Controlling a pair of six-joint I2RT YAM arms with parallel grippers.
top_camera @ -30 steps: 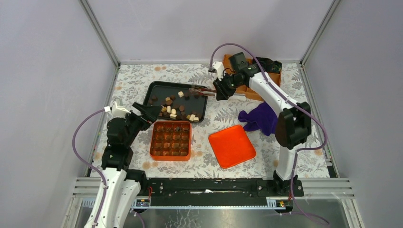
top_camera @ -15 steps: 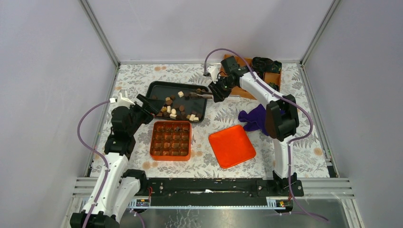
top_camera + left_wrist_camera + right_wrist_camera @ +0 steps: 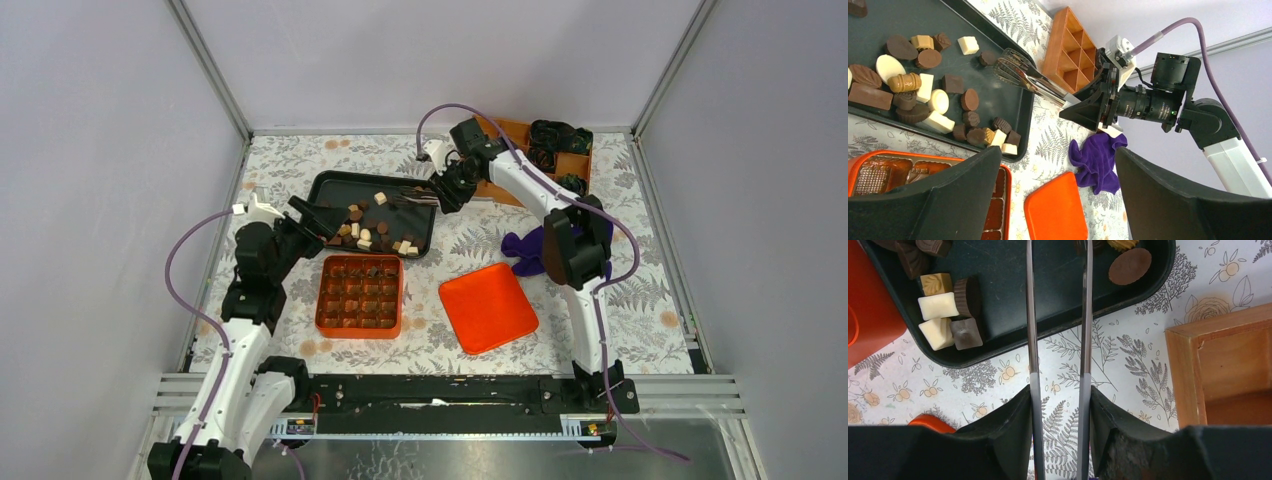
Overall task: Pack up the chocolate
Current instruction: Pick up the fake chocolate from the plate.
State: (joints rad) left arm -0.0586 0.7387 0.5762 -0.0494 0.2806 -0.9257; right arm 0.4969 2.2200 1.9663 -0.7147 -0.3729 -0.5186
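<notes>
On the floral-print table (image 3: 300,160), the shallow black rectangular tray (image 3: 335,190) sits at twelve o'clock of the orange compartmented plastic box (image 3: 360,331). The right gripper (image 3: 447,188), closed partway around slim metal tongs (image 3: 412,195), has swung further in from the tray's three o'clock, and the tong tips are spread with nothing between them. The left gripper (image 3: 322,222) has come up to the tray's nine o'clock, spread wide and holding nothing. The small chocolates (image 3: 360,232) lie loose in the tray, so we judge a pick is close.

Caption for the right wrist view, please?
Right gripper holds metal tongs over the black tray of loose chocolates.
</notes>
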